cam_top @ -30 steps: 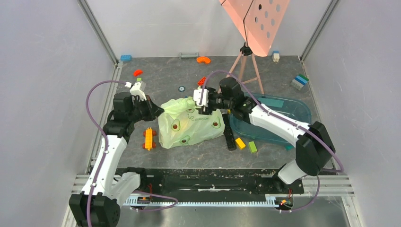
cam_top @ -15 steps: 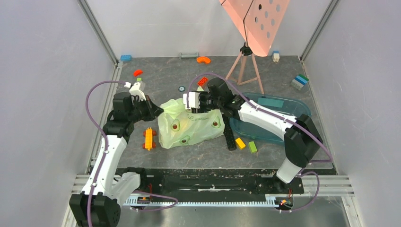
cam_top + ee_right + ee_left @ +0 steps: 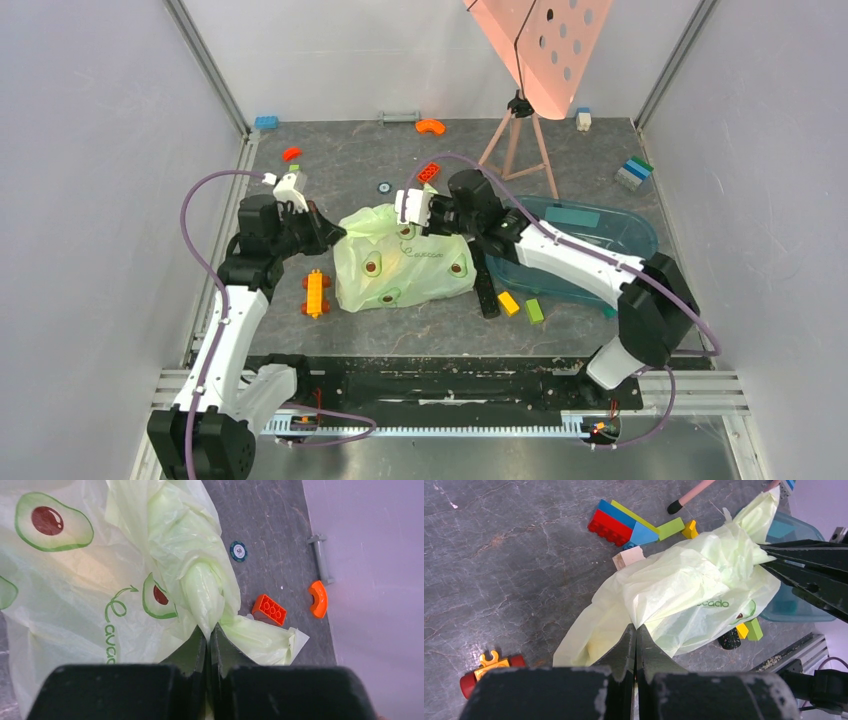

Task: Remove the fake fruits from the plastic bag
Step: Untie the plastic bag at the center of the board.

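Observation:
The plastic bag (image 3: 405, 262) is pale green with avocado prints and lies crumpled mid-table. My left gripper (image 3: 336, 233) is at its left edge, and the left wrist view shows the jaws (image 3: 636, 628) shut on a pinch of bag film (image 3: 684, 580). My right gripper (image 3: 397, 218) is at the bag's top. The right wrist view shows it (image 3: 208, 628) shut on a twisted fold of the bag (image 3: 200, 587). The fake fruits are hidden inside the bag; only a faint yellowish shade shows through the film.
A teal tray (image 3: 620, 238) lies right of the bag, under the right arm. A black piece (image 3: 487, 290), yellow brick (image 3: 508, 302) and green brick (image 3: 535, 310) lie before it. A yellow-red toy (image 3: 316, 292) sits left. An orange brick (image 3: 428, 171), chip (image 3: 384, 186) and tripod (image 3: 520, 135) stand behind.
My right gripper moved left over the top of the bag and closed from open onto a fold there. The left gripper kept its grip in the same place.

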Robot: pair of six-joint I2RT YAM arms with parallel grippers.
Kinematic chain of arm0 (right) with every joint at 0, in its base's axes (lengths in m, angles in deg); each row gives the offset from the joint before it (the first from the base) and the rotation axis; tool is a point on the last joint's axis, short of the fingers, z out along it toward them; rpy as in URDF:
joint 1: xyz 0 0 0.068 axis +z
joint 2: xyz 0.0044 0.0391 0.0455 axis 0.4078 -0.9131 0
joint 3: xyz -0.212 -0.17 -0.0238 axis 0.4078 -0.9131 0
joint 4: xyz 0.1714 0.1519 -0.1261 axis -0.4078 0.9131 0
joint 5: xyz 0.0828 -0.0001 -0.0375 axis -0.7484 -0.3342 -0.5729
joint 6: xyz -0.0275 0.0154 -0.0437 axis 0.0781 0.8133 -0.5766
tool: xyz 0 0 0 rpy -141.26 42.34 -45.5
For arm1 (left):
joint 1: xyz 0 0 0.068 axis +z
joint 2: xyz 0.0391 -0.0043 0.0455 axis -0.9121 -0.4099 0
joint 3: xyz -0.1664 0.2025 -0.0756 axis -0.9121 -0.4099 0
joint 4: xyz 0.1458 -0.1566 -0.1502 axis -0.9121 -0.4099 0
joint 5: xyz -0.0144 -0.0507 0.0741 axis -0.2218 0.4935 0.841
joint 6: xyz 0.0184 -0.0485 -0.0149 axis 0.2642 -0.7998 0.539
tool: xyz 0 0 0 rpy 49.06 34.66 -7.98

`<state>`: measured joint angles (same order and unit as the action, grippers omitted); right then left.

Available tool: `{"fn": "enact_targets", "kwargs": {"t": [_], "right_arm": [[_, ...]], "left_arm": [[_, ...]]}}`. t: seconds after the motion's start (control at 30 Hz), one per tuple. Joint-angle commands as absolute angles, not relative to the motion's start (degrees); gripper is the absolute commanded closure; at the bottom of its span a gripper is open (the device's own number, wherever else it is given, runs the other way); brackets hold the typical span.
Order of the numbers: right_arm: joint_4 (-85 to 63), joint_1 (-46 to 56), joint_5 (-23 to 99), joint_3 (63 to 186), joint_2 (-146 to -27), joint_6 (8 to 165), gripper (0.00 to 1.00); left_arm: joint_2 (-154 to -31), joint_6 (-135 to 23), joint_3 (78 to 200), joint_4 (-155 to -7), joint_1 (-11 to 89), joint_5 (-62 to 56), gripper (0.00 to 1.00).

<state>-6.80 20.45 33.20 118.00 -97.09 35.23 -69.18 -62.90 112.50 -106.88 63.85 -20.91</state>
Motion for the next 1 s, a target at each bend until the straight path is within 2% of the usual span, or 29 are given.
{"fn": "enact_targets", "kwargs": {"t": [0.0,0.23,0.47,0.63,0.73,0.77,0.97], "right_arm": [[-14.70,20.05,36.17,112.38,-90.90,43.17,1.00],[-22.14,18.39,41.04,103.39,-83.95,54.35,1.00],[-30.76,11.25,40.85,96.07,-79.97,78.93,1.00],[-45.50,7.53,36.86,85.15,-76.34,99.71,1.00],[-55.13,7.35,33.91,80.26,-75.14,106.19,1.00],[-56.73,7.40,32.59,79.75,-75.13,106.73,1.00],[-56.44,7.42,28.29,80.26,-75.52,105.26,1.00]], "left_arm": [[-68.68,-62.87,112.27,-105.30,64.83,-19.53,0.98],[-68.59,-63.49,112.48,-106.35,65.66,-16.11,0.98],[-68.93,-64.08,112.80,-107.50,65.71,-12.99,0.98],[-68.98,-64.53,112.75,-107.59,67.91,-11.99,0.98],[-69.14,-64.70,112.75,-107.59,68.09,-11.96,0.97],[-69.20,-64.81,112.75,-107.53,68.11,-12.14,0.95],[-67.84,-64.55,112.08,-105.79,68.16,-15.41,0.62]]}}
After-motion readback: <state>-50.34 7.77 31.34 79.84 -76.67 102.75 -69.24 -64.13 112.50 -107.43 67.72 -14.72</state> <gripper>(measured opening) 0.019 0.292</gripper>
